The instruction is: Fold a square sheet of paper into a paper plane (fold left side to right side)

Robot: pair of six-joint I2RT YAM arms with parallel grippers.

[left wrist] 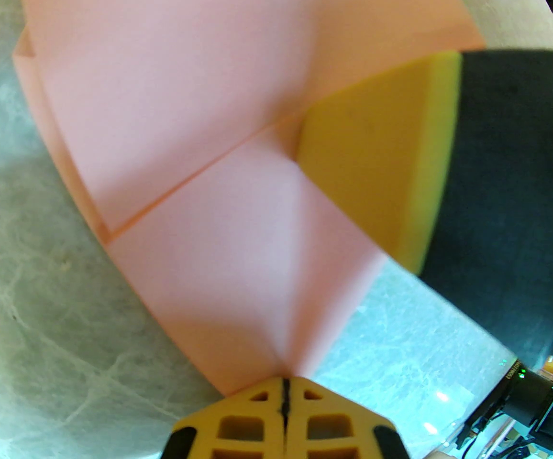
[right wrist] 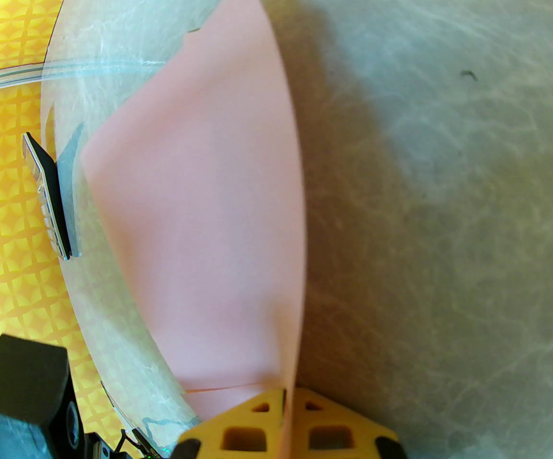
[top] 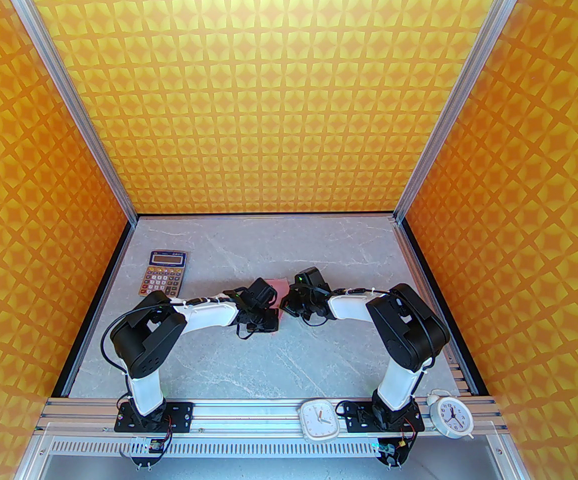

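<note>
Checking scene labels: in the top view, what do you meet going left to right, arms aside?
calculator → pink paper → square clock → round alarm clock

The sheet of paper [left wrist: 200,113] is plain pale pink. The table [top: 269,358] under it is grey marble with white veins; walls [top: 269,93] around the table show an orange-and-yellow star pattern.

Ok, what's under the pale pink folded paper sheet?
The grey marble-look tabletop shows around the pale pink folded paper sheet; whatever lies directly beneath is hidden by it.
</note>
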